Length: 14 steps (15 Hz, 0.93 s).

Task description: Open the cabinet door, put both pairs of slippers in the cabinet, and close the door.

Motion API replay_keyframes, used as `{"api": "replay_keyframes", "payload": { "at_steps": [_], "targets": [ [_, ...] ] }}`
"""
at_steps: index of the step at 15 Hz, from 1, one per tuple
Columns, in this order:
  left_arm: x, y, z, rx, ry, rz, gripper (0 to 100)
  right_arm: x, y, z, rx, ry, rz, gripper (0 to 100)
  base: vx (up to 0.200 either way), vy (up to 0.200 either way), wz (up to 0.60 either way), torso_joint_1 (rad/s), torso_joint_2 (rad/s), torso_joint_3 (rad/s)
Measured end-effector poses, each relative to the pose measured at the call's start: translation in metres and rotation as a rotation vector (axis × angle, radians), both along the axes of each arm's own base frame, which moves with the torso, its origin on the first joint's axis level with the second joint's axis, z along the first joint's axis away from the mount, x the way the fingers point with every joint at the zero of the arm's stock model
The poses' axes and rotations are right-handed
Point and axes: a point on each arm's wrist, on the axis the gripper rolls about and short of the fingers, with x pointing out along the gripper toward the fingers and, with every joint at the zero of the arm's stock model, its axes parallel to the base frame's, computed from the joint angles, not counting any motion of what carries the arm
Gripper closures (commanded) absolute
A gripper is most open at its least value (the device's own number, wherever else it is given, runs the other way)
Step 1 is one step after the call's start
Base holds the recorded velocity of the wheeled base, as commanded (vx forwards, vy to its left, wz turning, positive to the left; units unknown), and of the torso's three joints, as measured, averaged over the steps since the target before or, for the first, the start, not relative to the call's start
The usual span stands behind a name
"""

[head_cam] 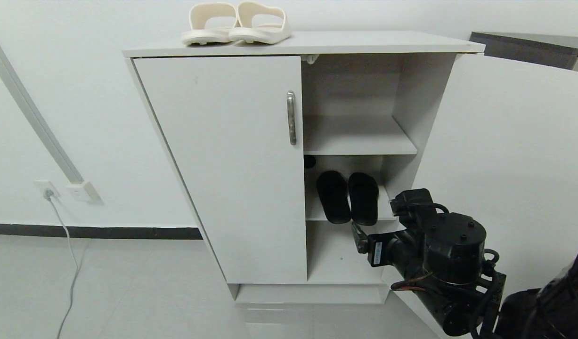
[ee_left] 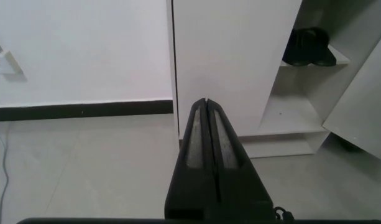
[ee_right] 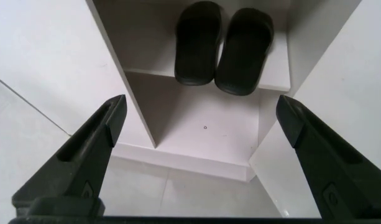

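Note:
A white cabinet (head_cam: pixel 223 165) stands against the wall, its left door shut and its right door (head_cam: pixel 510 155) swung wide open. A cream pair of slippers (head_cam: pixel 237 23) rests on the cabinet top. A black pair of slippers (head_cam: pixel 347 197) lies side by side on the middle shelf, and is also seen from the right wrist (ee_right: pixel 224 46) and the left wrist (ee_left: pixel 309 46). My right gripper (ee_right: pixel 201 106) is open and holds nothing. It hovers in front of the lower compartment, just below the black pair (head_cam: pixel 359 238). My left gripper (ee_left: pixel 206 106) is shut and holds nothing, low over the floor before the shut door.
The upper shelf (head_cam: pixel 359 136) and the bottom compartment (head_cam: pixel 340 254) hold nothing. The shut door has a metal handle (head_cam: pixel 291 117). A wall socket with a trailing cable (head_cam: pixel 48 192) sits at the left. A dark table (head_cam: pixel 533 47) stands behind the open door.

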Motion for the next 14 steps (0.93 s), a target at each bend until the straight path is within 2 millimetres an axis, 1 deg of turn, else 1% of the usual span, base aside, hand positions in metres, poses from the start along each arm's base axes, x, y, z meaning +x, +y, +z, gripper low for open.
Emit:
{"api": "replay_keyframes", "payload": {
  "at_steps": [4,10,13,14],
  "targets": [
    [0.0,0.0,0.0,0.001,0.0,-0.002,100,-0.002,0.0005,-0.0013,-0.005,0.004,0.006,0,0.0,0.0,0.0,0.0,0.0,0.0],
    [0.0,0.0,-0.0001,0.001,0.001,-0.002,100,-0.0059,0.0011,-0.0042,-0.024,0.01,0.022,0,0.0,0.2,0.0,0.005,0.0,0.002],
    [0.0,0.0,0.0,0.0,0.0,-0.002,100,-0.0053,0.0002,-0.0018,-0.015,-0.013,0.021,0,0.0,0.2,0.0,0.002,0.0,0.002],
    [0.0,0.0,0.0,0.0,0.0,-0.001,100,-0.0071,-0.0004,-0.004,-0.038,-0.009,0.029,0,0.0,0.2,0.0,-0.002,0.01,0.002]
  ]
}}
